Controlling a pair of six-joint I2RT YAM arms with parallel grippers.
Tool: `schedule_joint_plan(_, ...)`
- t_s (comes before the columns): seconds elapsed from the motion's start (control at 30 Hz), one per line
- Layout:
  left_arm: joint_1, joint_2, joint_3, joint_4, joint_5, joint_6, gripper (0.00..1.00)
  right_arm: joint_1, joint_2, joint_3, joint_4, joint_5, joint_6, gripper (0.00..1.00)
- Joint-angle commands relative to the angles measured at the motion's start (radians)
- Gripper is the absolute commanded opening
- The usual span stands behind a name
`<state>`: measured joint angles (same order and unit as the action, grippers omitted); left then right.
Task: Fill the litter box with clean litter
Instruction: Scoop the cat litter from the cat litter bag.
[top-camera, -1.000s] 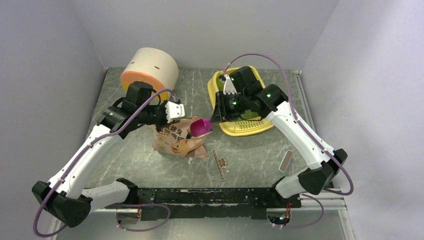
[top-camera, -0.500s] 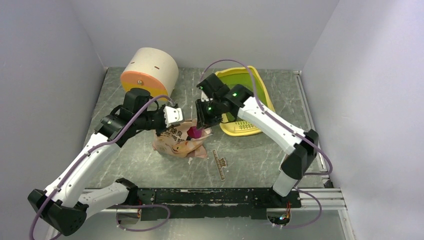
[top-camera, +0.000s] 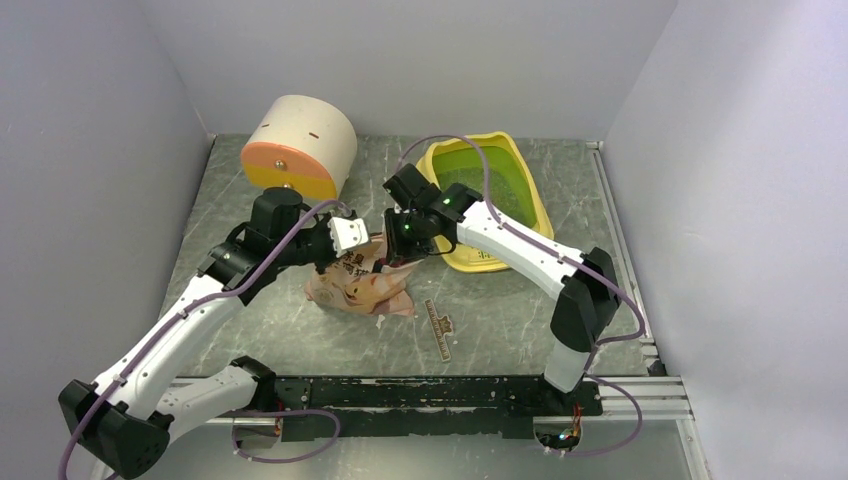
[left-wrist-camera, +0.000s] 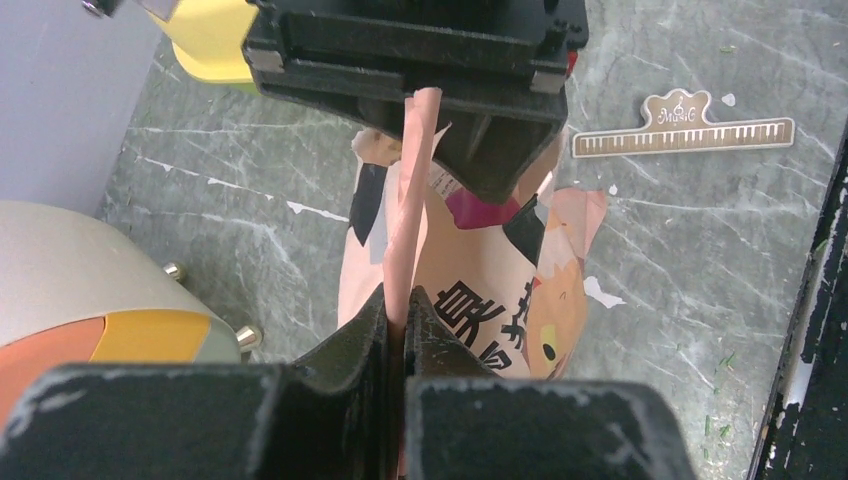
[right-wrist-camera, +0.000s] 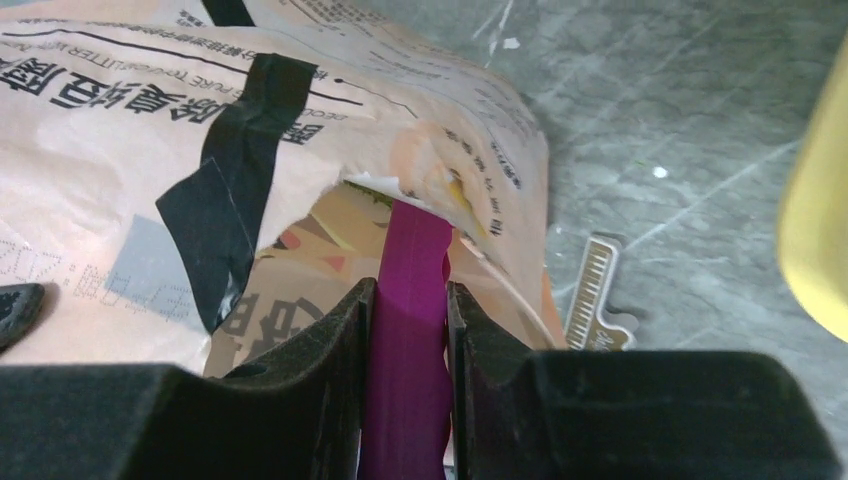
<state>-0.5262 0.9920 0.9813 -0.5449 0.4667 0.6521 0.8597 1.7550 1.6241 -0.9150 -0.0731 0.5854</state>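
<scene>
The bowl of the magenta scoop (right-wrist-camera: 405, 330) is hidden inside the pink bag (top-camera: 360, 285). Only its flat handle shows, clamped between the right fingers (right-wrist-camera: 345, 350) at the bag's open mouth. The left fingers (left-wrist-camera: 380, 335) are pinched tight on the bag's upper edge, and the wrist view cuts off the rest of the arm.

The litter box (top-camera: 478, 262) sits at the back right of the worktop (top-camera: 520, 320), just beside the bag and partly crossed by the right arm. The clean litter (top-camera: 462, 183) reads only as a faint speckle in its green pan.

A cream-and-orange drum (top-camera: 300, 145) lies at the back left, and a piano-key ruler (top-camera: 438, 328) lies near the front. The worktop is grey-green marbled, enclosed by plain pale walls (top-camera: 400, 60).
</scene>
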Motion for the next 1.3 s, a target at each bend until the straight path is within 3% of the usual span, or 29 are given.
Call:
schedule_joint_plan(0.0,-0.008,-0.015,-0.022,0.044,-0.020,-0.037,0.05,-0.003,0.029,-0.078,0.177,-0.135,0.056,0.00)
schedule_joint_plan(0.2,-0.008,0.017,-0.003,0.022,0.005,-0.040,0.05,-0.041,0.017,-0.184,0.358,-0.302,0.113,0.00)
schedule_joint_plan(0.53,-0.008,0.026,-0.005,0.067,0.074,-0.075,0.05,-0.075,0.018,-0.353,0.649,-0.451,0.217,0.00)
schedule_joint_plan(0.8,-0.009,0.031,-0.011,0.104,0.124,-0.099,0.05,-0.081,0.068,-0.383,0.778,-0.587,0.254,0.00)
schedule_joint_plan(1.0,-0.011,0.023,-0.030,0.228,0.152,-0.145,0.05,-0.081,0.087,-0.451,0.989,-0.704,0.371,0.00)
schedule_joint_plan(1.27,-0.012,0.091,0.023,0.232,0.128,-0.103,0.05,-0.085,0.113,-0.486,1.191,-0.890,0.450,0.00)
